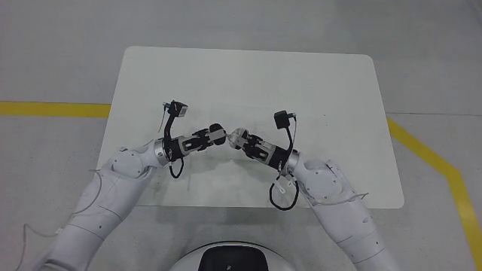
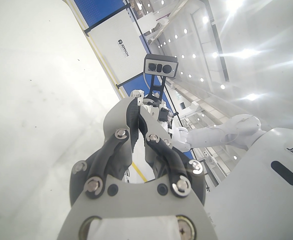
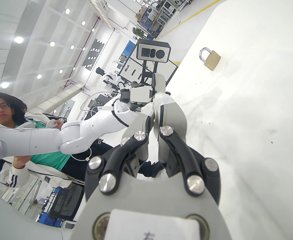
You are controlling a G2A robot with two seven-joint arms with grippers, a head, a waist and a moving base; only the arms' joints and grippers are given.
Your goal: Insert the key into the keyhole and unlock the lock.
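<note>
Padlock, brass body with bright steel shackle (image 3: 210,59), is untouched; reading outward from the robot. Nearest, right gripper (image 3: 156,108) and left gripper (image 2: 136,108) meet tip to tip above the white rounded table (image 1: 301,83). Both are pinched narrow, and I can't tell what either holds. Farther out, the padlock stands upright, well apart from both. Risks: a thin key passed between fingers this closed could slip and drop. One-handed insertion may simply shove the loose padlock along.
</note>
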